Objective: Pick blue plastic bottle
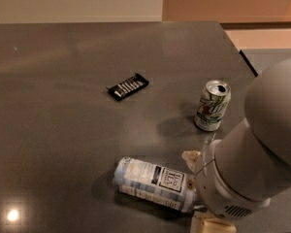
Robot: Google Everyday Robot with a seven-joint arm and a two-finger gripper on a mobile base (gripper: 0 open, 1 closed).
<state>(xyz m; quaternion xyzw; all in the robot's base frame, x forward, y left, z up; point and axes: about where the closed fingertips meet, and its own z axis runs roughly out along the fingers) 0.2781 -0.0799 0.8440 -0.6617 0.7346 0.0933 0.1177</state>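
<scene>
The blue plastic bottle (153, 182) lies on its side on the grey table (63, 130), near the front. Its pale blue-and-white label with the dark "TEA" panel faces up. Its cap end points right and is hidden behind my arm. My gripper (211, 223) shows only as two pale beige fingers, one at the bottom edge and one just behind the bottle's right end. The big white wrist (247, 169) sits above it and covers the rest. I cannot tell whether the gripper touches the bottle.
A silver-green soda can (212, 106) stands upright behind the bottle, close to my arm. A small black wrapped bar (128, 86) lies further back at the middle. The table's right edge (242, 52) runs past the can.
</scene>
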